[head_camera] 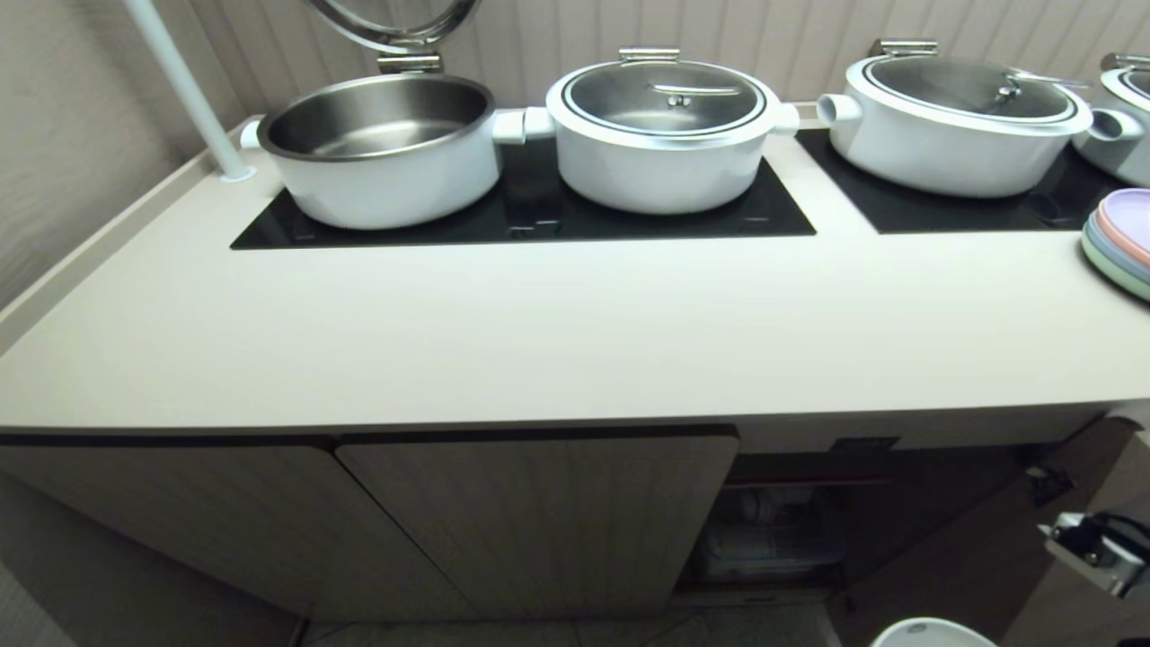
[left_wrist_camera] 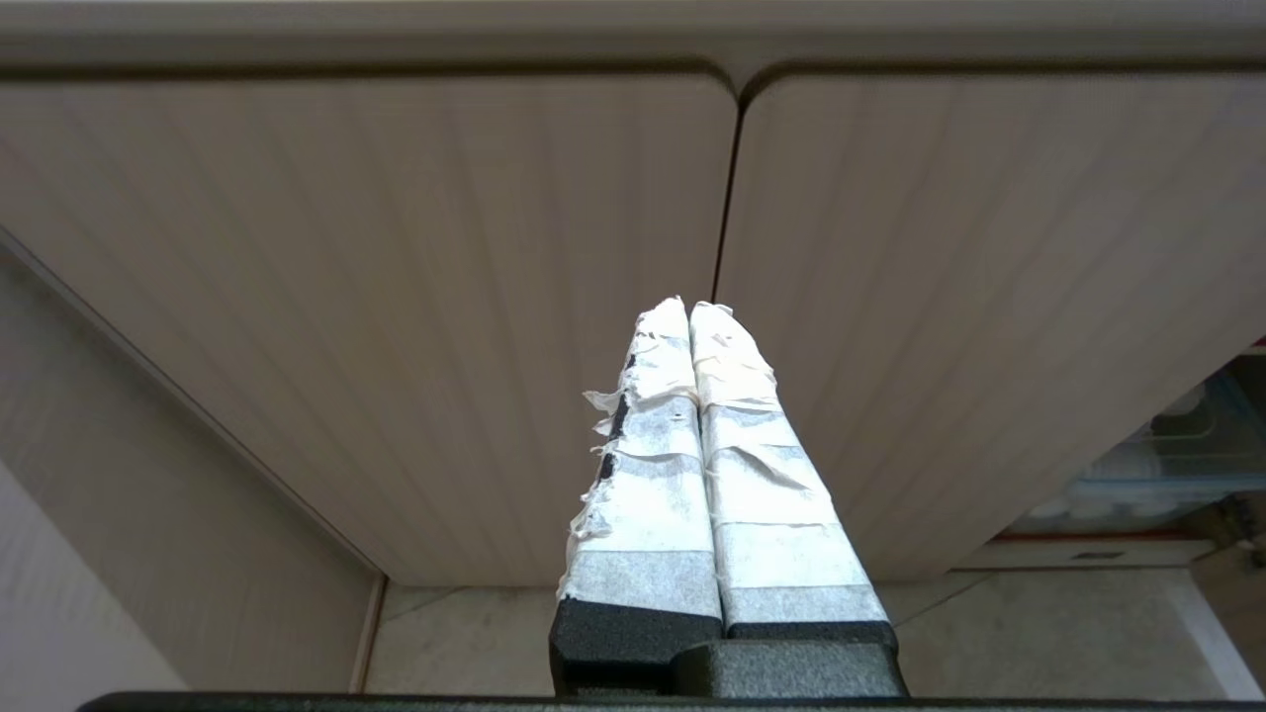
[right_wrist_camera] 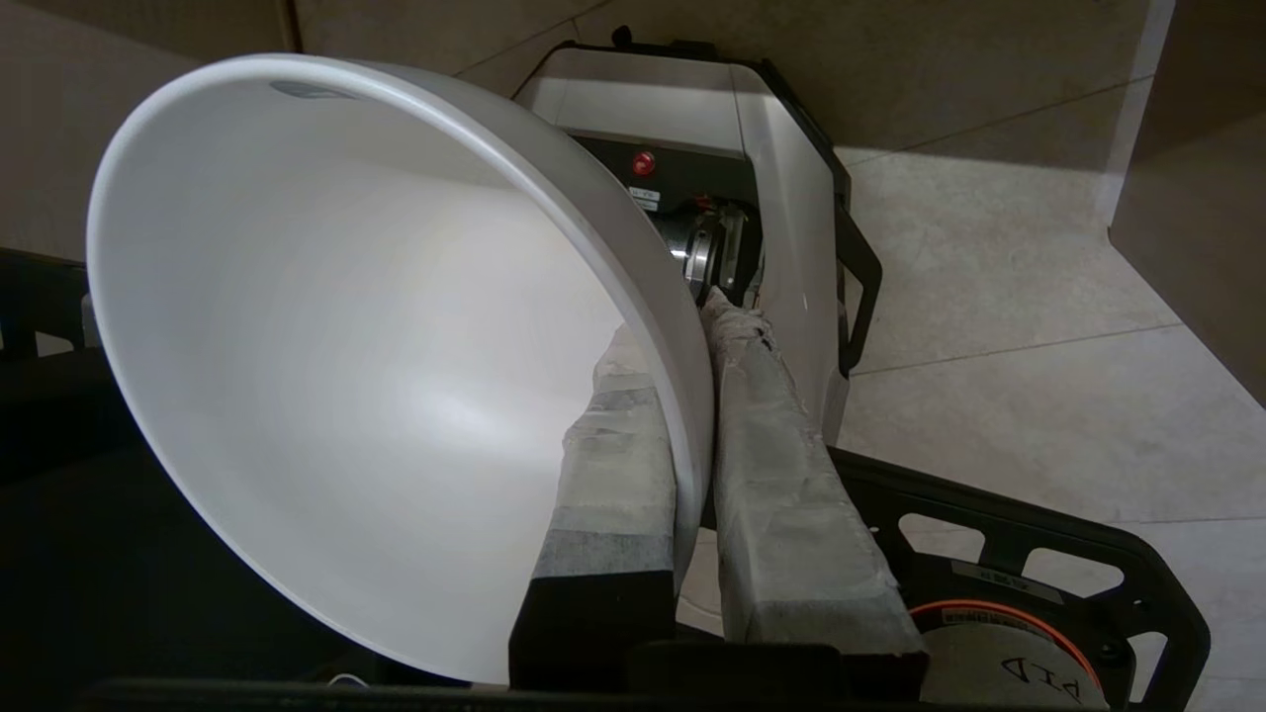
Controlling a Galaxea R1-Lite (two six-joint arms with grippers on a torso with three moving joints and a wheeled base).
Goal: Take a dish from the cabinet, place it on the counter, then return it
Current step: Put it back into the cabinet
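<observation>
Right wrist view showed the right pincer clenched on the rim of the dish, one taped finger lying inside the white bowl and the other pressed against its outer wall, with only the thin ceramic edge between them. The dish hung tilted on its side, its hollow facing the camera, above the robot's own wheeled base and the tiled floor. From the head camera only a sliver of the dish appeared, low and in front of the cabinet, to the right of its two closed fluted doors and near the open, dark compartment, whose swung-out door stood beside part of the right arm.

The left pincer hung idle in front of the cabinet, its two tape-wrapped fingers pressed together with nothing between them, pointing at the seam where the closed doors met.

Above the cabinet, the desk lay cream-beige, and no bowl rested on it. Toward its back, on the black panel, stood an open steel-lined pot and a lidded white pot; further right sat another lidded pot, and a stack of pastel plates lay at the desk's right end.
</observation>
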